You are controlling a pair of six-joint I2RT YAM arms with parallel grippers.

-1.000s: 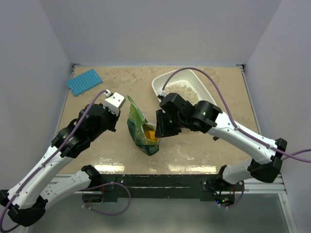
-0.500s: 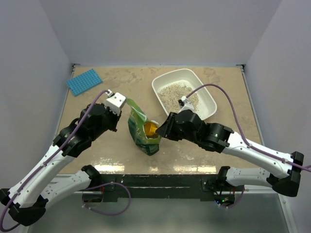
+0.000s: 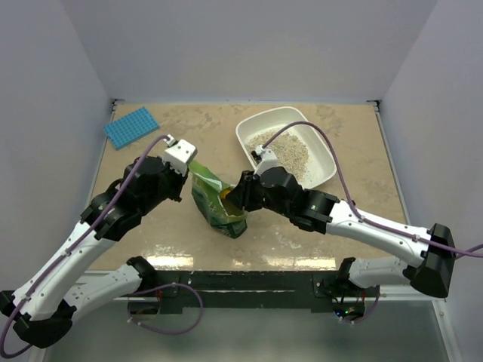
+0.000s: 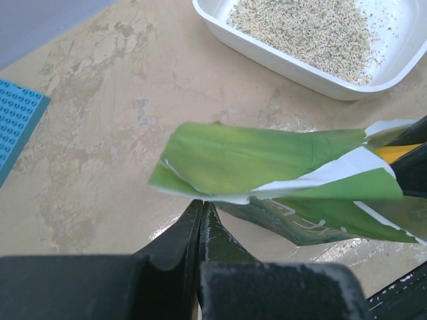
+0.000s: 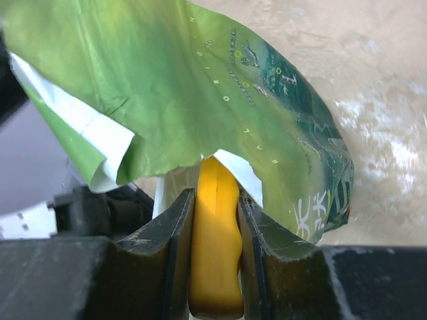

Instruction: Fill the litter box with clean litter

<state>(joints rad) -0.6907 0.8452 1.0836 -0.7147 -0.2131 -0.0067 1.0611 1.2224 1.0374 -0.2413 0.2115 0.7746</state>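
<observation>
Left gripper [image 4: 202,208] clamped on bag [image 4: 267,153] edge; right gripper [image 5: 215,200] clamped on scoop [image 5: 215,257], tip inside bag mouth; litter box [image 3: 281,111] with clean litter [image 3: 294,151] lies rear-right, nearer right arm

White litter box [image 3: 324,154] (far right of table), pale clean litter [image 3: 287,148] loosely spread inside.

White lettering on the green bag [image 5: 280,127], possibly Chinese characters, too small to read.

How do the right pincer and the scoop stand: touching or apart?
Touching. Right wrist view: the right pincer presses both sides of the scoop, no gap.
</observation>
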